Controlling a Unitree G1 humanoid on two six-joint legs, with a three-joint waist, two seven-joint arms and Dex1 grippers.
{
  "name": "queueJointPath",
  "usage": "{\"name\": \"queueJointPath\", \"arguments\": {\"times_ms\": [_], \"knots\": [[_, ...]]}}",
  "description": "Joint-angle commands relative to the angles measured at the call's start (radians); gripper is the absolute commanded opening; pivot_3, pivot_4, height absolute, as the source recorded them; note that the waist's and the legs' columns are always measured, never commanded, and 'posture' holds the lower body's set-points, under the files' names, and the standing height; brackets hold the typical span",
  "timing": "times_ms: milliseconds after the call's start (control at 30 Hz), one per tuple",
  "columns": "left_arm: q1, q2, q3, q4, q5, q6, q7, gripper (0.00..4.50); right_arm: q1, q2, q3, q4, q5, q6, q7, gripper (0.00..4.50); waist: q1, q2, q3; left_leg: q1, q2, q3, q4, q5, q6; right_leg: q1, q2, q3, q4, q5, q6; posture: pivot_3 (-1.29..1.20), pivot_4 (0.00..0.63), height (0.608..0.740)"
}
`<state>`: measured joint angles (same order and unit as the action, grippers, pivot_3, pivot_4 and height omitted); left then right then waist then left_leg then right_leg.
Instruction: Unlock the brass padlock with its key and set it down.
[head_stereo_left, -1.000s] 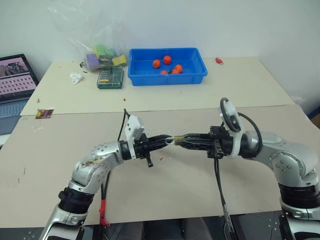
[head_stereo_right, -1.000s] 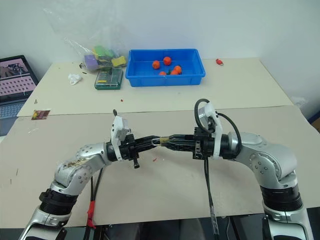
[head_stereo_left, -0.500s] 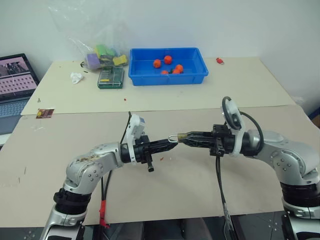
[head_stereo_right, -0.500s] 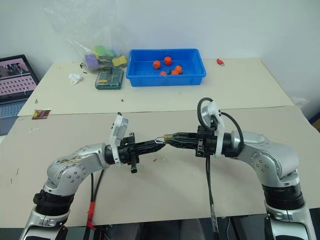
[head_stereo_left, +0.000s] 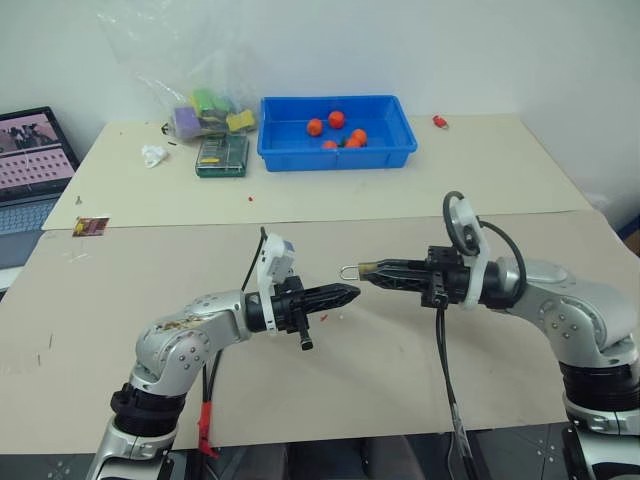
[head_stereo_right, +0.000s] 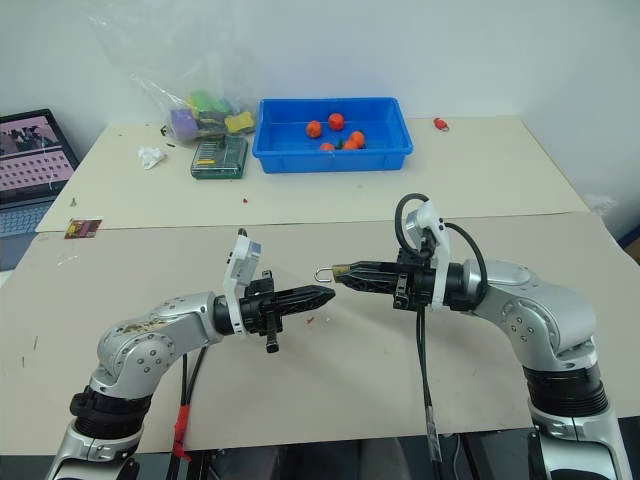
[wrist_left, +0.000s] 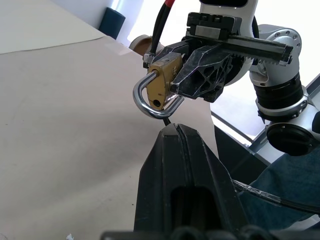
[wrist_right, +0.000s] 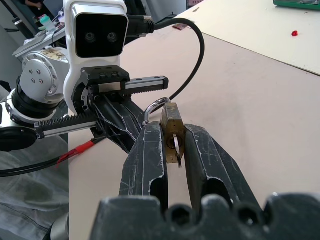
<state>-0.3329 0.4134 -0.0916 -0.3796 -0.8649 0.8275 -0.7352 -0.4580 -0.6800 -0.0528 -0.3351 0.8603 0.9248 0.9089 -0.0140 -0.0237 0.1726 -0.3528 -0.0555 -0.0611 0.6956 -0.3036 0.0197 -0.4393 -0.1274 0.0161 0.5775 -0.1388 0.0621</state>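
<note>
right gripper (head_stereo_left: 372, 270) clamps the brass padlock (wrist_right: 173, 131) above the table (head_stereo_left: 400, 370), shackle pointing at the left gripper (head_stereo_left: 352, 293) (key (wrist_right: 178, 146) seated in the lock body). the left one is pinched shut on nothing, just apart.

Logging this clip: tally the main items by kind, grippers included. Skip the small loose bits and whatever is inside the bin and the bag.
Grippers: 2 (left gripper, right gripper)
Brass padlock: 1
Blue bin: 1
Green case: 1
Plastic bag: 1
Laptop: 1
Total: 7
</note>
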Motion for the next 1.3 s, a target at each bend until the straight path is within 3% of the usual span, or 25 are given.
{"name": "queueJointPath", "arguments": {"times_ms": [33, 567, 1300], "knots": [[0.019, 0.010, -0.008, -0.049, -0.002, -0.010, -0.021, 0.02, -0.009, 0.003, -0.030, -0.038, 0.039, 0.000, -0.004, 0.10, 0.000, 0.000, 0.000, 0.000, 0.000, 0.000, 0.000, 0.000, 0.000, 0.000, 0.000, 0.000, 0.000, 0.000, 0.000, 0.00, 0.150, 0.740], [0.028, -0.002, -0.013, -0.042, -0.006, -0.009, -0.020, 0.02, 0.082, -0.001, -0.058, -0.066, 0.094, -0.001, -0.020, 0.10, 0.001, 0.000, 0.000, 0.000, 0.000, 0.000, 0.000, 0.000, 0.000, 0.000, 0.000, 0.000, 0.000, 0.000, 0.000, 0.00, 0.150, 0.740], [0.049, -0.016, -0.003, -0.066, -0.018, -0.003, 0.017, 0.02, 0.149, -0.018, -0.027, -0.074, 0.038, -0.047, 0.041, 0.10, 0.002, 0.000, 0.000, 0.000, 0.000, 0.000, 0.000, 0.000, 0.000, 0.000, 0.000, 0.000, 0.000, 0.000, 0.000, 0.00, 0.150, 0.740]]}}
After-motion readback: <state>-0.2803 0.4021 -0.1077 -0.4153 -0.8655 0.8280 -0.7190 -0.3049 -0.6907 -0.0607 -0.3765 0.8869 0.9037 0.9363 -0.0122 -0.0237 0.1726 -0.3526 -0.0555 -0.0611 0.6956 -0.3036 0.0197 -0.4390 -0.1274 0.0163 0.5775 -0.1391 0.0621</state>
